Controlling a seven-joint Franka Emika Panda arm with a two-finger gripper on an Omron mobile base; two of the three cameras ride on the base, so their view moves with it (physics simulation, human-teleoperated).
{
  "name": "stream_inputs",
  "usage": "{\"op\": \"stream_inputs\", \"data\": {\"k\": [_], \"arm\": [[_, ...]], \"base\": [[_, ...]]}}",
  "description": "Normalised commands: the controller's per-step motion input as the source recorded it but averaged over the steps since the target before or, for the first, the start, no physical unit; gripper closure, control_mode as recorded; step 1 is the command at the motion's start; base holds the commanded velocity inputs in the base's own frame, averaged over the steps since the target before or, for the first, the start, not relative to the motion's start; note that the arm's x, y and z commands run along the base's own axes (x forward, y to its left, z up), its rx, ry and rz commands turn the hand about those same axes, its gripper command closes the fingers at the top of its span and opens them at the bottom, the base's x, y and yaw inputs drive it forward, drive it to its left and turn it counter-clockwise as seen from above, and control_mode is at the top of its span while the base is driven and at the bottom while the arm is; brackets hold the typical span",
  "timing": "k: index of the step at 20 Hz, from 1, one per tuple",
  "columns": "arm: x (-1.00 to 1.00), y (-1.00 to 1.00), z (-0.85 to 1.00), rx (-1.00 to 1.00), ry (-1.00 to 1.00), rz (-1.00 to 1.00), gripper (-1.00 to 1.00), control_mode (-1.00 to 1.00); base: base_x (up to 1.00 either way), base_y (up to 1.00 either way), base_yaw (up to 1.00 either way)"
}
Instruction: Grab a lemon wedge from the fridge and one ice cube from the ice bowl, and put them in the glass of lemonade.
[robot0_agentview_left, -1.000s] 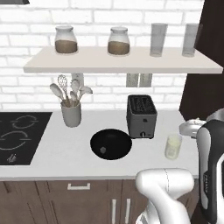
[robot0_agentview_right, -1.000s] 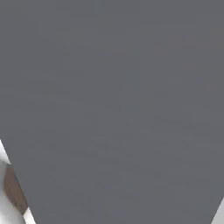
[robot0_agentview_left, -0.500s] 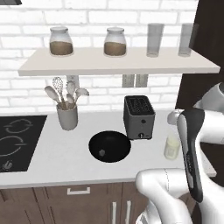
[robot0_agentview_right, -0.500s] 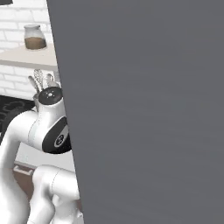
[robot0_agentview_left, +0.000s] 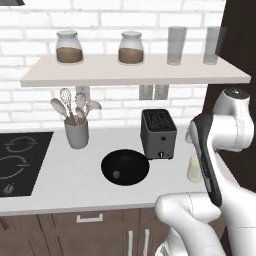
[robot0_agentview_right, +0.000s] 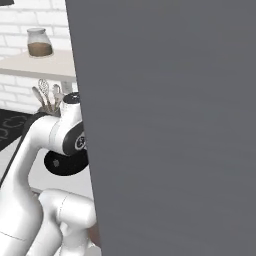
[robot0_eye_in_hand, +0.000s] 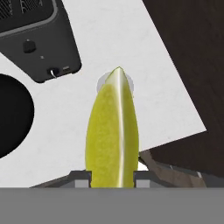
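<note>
In the hand view my gripper (robot0_eye_in_hand: 112, 176) is shut on the lemon wedge (robot0_eye_in_hand: 113, 131), a yellow-green piece that stands up between the fingers. Its tip hangs over the pale rim of the glass of lemonade (robot0_eye_in_hand: 130, 84) on the white counter below. In the left base view the glass of lemonade (robot0_agentview_left: 193, 168) stands right of the toaster, partly behind my forearm. The black ice bowl (robot0_agentview_left: 125, 167) lies left of it with one small ice cube (robot0_agentview_left: 116, 174) inside. The fridge's grey door (robot0_agentview_right: 175, 125) covers most of the right base view.
A dark toaster (robot0_agentview_left: 158, 133) stands between bowl and glass. A utensil crock (robot0_agentview_left: 76, 132) and the stove top (robot0_agentview_left: 20, 160) are further left. A shelf (robot0_agentview_left: 135, 72) with jars and tall glasses hangs above. The counter's right edge (robot0_eye_in_hand: 175, 83) runs close to the glass.
My arm has swung in from the right and now reaches over the counter's right end by the glass. In the right base view the grey door has slid right, uncovering the arm.
</note>
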Motion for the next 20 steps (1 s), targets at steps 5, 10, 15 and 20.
{"op": "stream_inputs", "data": {"k": [5,10,15,20], "arm": [[0.19,-0.3,-0.3,0.0,0.01,-0.02,1.0,-1.0],[0.37,-0.03,-0.08,0.0,0.06,-0.01,1.0,-1.0],[0.25,-0.01,-0.32,0.0,0.07,0.0,1.0,-1.0],[0.15,-0.05,-0.4,0.0,0.05,0.0,1.0,-1.0]], "base": [[0.0,0.0,0.0],[0.0,0.0,0.0],[0.0,0.0,0.0],[0.0,0.0,0.0]]}}
